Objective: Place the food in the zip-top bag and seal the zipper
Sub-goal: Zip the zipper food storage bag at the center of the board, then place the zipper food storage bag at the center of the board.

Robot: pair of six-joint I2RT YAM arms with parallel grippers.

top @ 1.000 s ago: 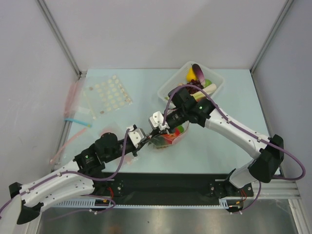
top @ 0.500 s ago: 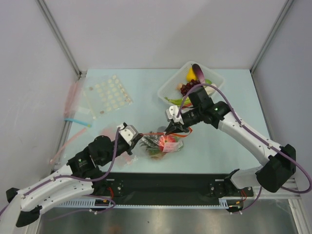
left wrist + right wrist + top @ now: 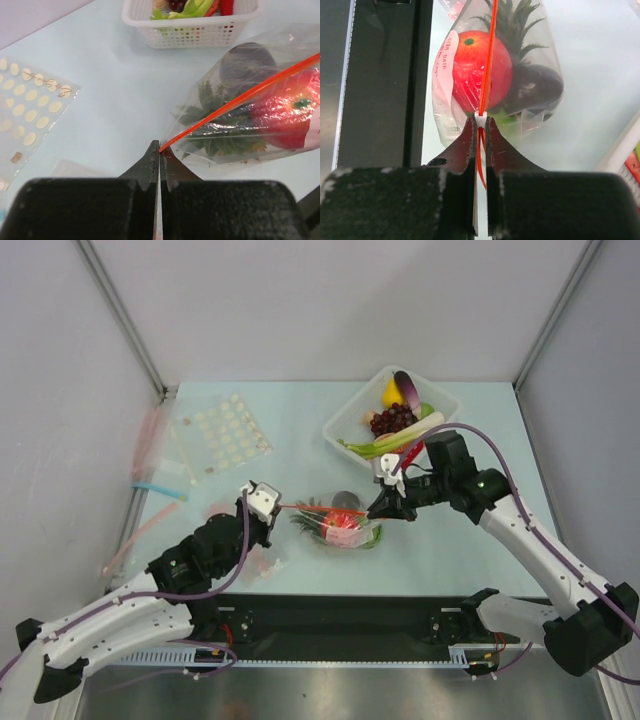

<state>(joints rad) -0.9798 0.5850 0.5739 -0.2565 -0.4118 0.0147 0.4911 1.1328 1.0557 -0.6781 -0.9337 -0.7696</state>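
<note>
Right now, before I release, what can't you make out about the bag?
- Whether the zipper is sealed: it is only a thin line in every view.
- The dark round item inside: blurred by the bag in both wrist views.
- The zipper's far end: cut off by the left wrist frame's right edge.

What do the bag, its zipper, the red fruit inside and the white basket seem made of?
Clear zip-top bag: thin glossy plastic film; it creases and shows its contents. Its zipper: orange-red strip, likely plastic. The red fruit: probably hard moulded plastic, shiny highlights. The basket: white matte plastic, perforated wall.
</note>
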